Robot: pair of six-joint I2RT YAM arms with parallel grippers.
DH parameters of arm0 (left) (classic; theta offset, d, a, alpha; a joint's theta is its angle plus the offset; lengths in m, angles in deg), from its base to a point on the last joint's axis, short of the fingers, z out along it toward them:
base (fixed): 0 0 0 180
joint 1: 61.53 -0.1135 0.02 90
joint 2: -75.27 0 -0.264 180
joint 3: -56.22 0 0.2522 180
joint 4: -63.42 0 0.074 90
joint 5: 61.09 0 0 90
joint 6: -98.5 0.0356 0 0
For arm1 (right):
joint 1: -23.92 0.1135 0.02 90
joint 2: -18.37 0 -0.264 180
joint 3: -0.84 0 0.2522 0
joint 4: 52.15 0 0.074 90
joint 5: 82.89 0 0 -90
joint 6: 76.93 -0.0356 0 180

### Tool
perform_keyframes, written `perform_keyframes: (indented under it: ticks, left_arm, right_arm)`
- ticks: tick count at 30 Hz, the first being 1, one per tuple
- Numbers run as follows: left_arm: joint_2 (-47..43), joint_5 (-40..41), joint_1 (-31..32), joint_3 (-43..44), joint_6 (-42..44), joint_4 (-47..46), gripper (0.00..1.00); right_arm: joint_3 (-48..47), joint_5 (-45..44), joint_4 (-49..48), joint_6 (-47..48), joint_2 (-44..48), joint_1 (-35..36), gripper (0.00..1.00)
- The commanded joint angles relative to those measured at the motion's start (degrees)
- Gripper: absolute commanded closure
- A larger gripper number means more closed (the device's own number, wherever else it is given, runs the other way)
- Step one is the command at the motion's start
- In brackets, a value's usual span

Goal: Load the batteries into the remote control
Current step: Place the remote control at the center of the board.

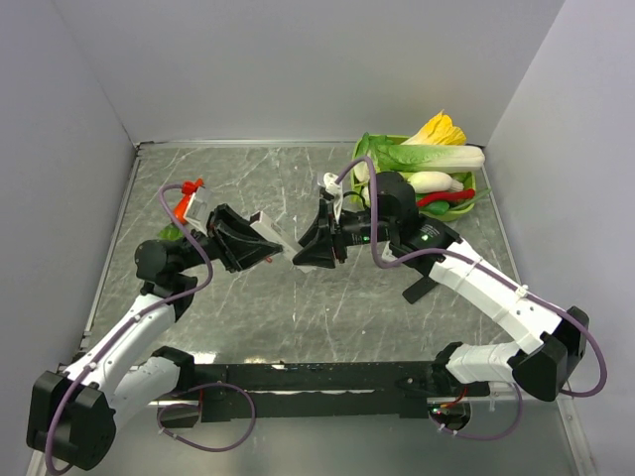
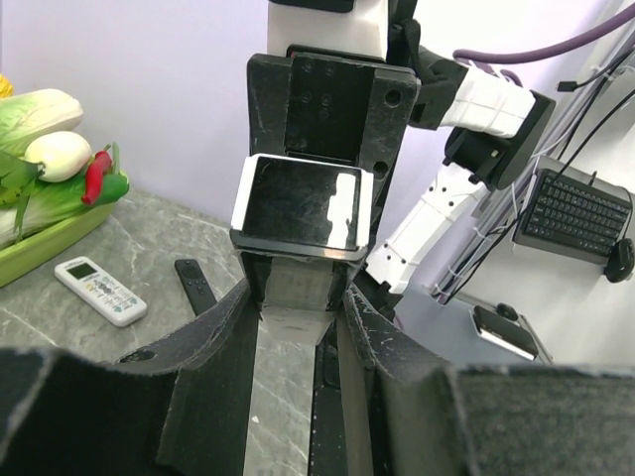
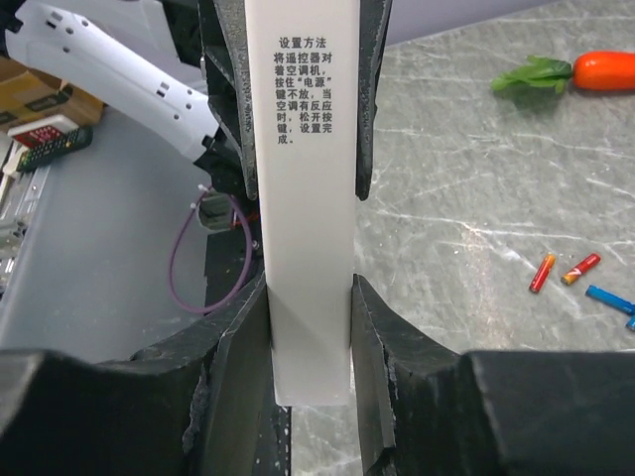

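Observation:
The long slim white remote control (image 3: 310, 198) is held in mid-air between both grippers, its printed back towards the right wrist camera. My right gripper (image 3: 310, 297) is shut on one end and my left gripper (image 2: 295, 297) is shut on the other end. In the left wrist view the remote (image 2: 298, 208) shows a dark panel. In the top view the grippers, left (image 1: 260, 243) and right (image 1: 303, 253), meet over the table's middle with the remote (image 1: 270, 230) between them. Two red-orange batteries (image 3: 542, 272) (image 3: 580, 268) lie on the table, apart from both grippers.
A small blue piece (image 3: 606, 295) lies beside the batteries, and a toy carrot (image 3: 595, 69) lies farther off. A shorter white remote (image 2: 99, 290) and a black remote (image 2: 195, 288) lie on the table. A green tray of toy vegetables (image 1: 369, 149) stands at the back right.

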Motion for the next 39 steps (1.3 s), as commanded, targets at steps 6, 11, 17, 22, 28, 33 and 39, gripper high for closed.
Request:
perform_keyframes:
  ticks: [6, 11, 17, 22, 28, 33, 39]
  left_arm:
    - [-1.38, 0.84, -0.90, 2.55, 9.71, 9.15, 0.99]
    - [-1.38, 2.15, -1.34, 1.41, 13.59, 13.72, 0.99]
    - [0.90, 3.91, -1.34, -3.50, 8.76, 6.62, 0.99]
    - [2.66, 4.00, -1.34, -5.45, 5.15, 0.81, 0.99]
    - [3.19, 4.18, -1.25, -5.27, 4.27, 0.11, 0.99]
    - [3.28, 3.22, -1.16, -4.40, 3.22, -0.16, 0.99]
    - [1.79, 3.82, -1.16, -2.29, 9.61, 10.98, 0.99]
  right_arm:
    - [0.28, 3.17, 2.62, 2.38, 2.90, -2.77, 0.62]
    - [1.16, 3.25, 1.49, 1.52, 3.52, -3.48, 0.62]
    - [5.63, 3.96, -7.91, -6.82, 3.79, -3.57, 0.62]
    - [6.70, 3.26, -10.73, -9.11, 3.26, -3.57, 0.61]
    - [7.05, 2.38, -13.79, -10.78, 2.12, -3.48, 0.57]
    - [7.22, 3.17, -16.62, -12.45, 0.10, -3.39, 0.57]
    - [4.41, 2.38, -12.85, -7.98, -0.26, -3.30, 0.56]
